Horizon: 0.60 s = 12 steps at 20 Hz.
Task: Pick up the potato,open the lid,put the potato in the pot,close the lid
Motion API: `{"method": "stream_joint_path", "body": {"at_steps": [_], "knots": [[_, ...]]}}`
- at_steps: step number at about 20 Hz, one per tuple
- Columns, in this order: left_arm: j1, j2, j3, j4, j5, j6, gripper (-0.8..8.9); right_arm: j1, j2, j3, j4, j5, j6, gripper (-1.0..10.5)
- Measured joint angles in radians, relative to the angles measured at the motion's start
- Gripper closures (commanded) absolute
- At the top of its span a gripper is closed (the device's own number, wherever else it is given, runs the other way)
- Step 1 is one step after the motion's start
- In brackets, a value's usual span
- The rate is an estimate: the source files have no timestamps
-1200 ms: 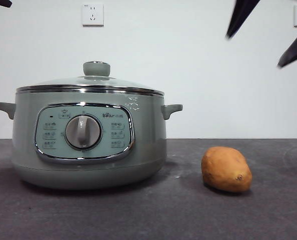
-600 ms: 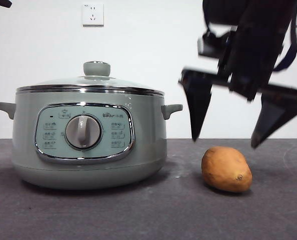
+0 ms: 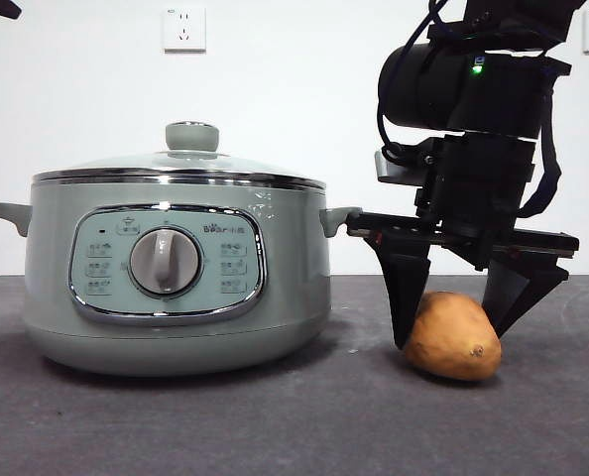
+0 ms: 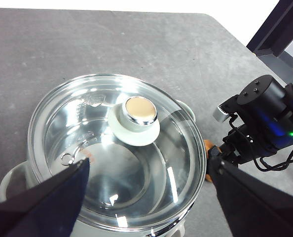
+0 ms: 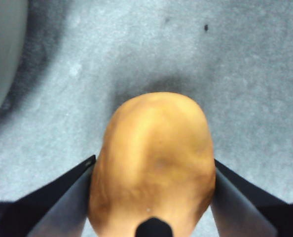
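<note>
As it lies on the table, potato (image 3: 452,336) smooth, orange-brown, oval.

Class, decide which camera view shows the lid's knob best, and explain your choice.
The left wrist view: it looks down on the knob, showing its shiny top and pale collar on the glass lid. The front view shows it only side-on. The right wrist view shows none of it.
</note>
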Motion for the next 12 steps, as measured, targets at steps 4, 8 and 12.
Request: {"method": "stream_joint_path", "body": {"at_steps": [4,8,12], "knots": [[0.0,0.004,0.0,0.003,0.0,0.0,4.05,0.0,-0.08,0.0,-0.037,-0.002,0.0,9.5],[-0.045,0.087,0.0,0.105,-0.012,-0.013,4.04,0.0,-0.255,0.0,-0.124,-0.001,-0.011,9.5],[-0.174,0.204,0.0,0.334,-0.14,-0.062,4.05,0.0,-0.359,0.0,-0.176,0.001,-0.023,9.5]]}}
